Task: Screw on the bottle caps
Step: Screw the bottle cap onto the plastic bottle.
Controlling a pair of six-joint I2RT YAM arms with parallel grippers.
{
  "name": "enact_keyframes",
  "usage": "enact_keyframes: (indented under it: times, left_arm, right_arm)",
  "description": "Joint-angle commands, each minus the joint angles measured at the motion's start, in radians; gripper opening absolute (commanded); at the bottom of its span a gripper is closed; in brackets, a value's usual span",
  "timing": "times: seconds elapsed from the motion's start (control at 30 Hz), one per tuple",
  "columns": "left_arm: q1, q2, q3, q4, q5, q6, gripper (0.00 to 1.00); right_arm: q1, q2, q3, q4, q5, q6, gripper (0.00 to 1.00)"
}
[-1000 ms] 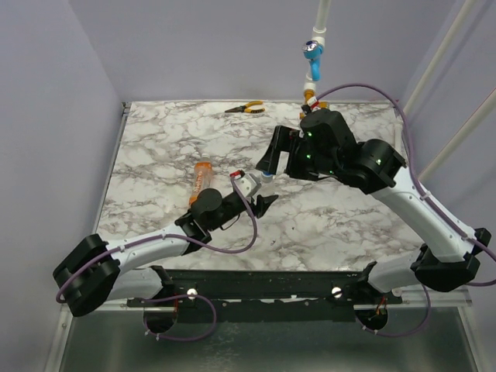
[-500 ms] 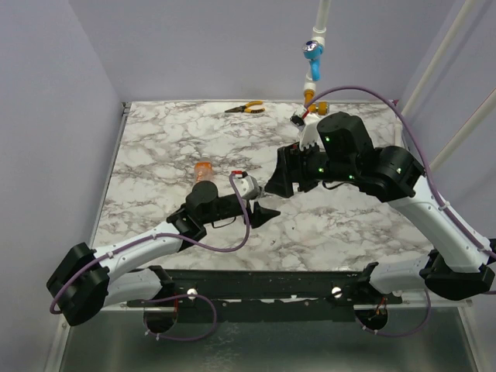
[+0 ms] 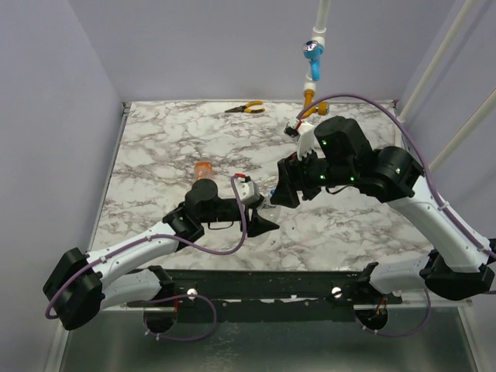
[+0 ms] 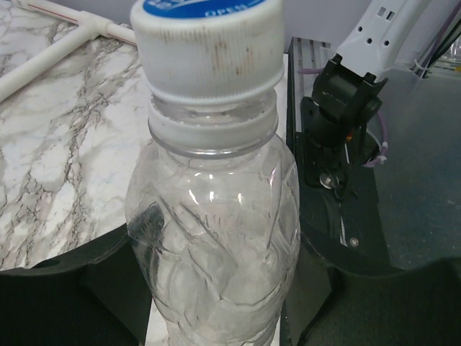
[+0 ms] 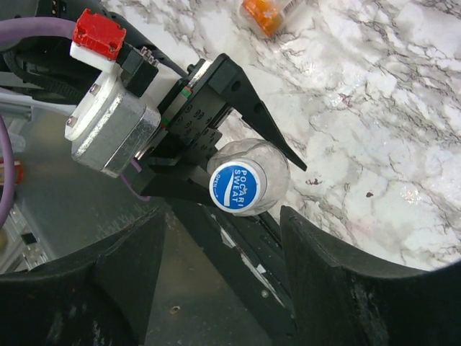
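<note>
— What containers are there?
— Two. A clear bottle sits in the left gripper, which is clamped on its body. It is over the middle of the counter, toward the near edge. A white ribbed cap with a blue top sits on its neck.
— Anything inside?
— It is see-through as far down as the wrist view reaches, and I cannot tell whether it holds liquid. Its base is cut off, so I can't say if it touches the counter.
— And the other?
— An orange bottle lies nearer the counter's left edge, mostly hidden behind the left arm. Its neck end can't be made out.
— The right gripper?
— It faces the cap's top with its jaws apart, one finger on either side, neither touching. From overhead it covers the clear bottle only partly.
</note>
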Motion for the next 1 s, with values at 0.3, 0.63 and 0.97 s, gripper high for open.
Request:
enact_keyframes:
  times: [0.3,0.63,0.97]
  left_arm:
    - [0.004,-0.006,0.017,-0.016,0.085,-0.011,0.39]
    - [0.005,-0.002,0.016,-0.016,0.081,-0.008,0.39]
    - [0.004,0.001,0.018,-0.016,0.073,-0.013,0.39]
  right_arm:
    - [0.006,0.042,-0.013,-0.032,-0.057,-0.065,0.60]
    - [0.014,0.057,-0.024,-0.032,-0.071,-0.063,0.52]
    - [0.016,0.035,-0.069,0.004,-0.034,-0.031,0.37]
